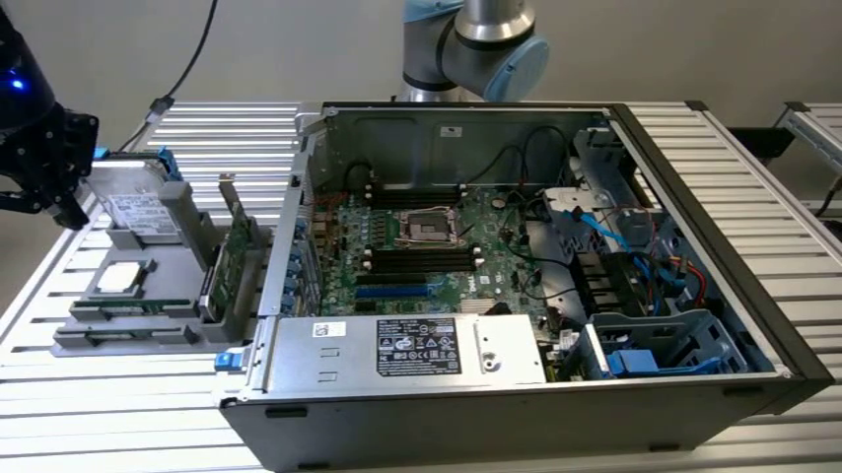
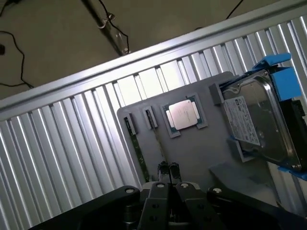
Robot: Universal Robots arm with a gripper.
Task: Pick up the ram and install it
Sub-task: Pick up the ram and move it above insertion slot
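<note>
The ram (image 2: 138,153) is a thin green stick standing on edge in a slot of the grey holder (image 2: 201,148). In the exterior view the ram (image 1: 138,307) lies along the front of the holder (image 1: 79,340), at that view's left. My gripper (image 2: 169,168) hovers above the holder with its fingertips together and nothing between them, well above the ram. The exterior view has the gripper (image 1: 59,202) at the far left, above the holder's back end.
The holder also carries a silver processor (image 2: 184,115), a hard drive with blue clips (image 2: 256,122) and an upright expansion card (image 1: 237,261). The open computer case (image 1: 736,296) with its motherboard (image 1: 421,246) stands to the exterior view's right. A ribbed metal table (image 2: 57,158) lies underneath.
</note>
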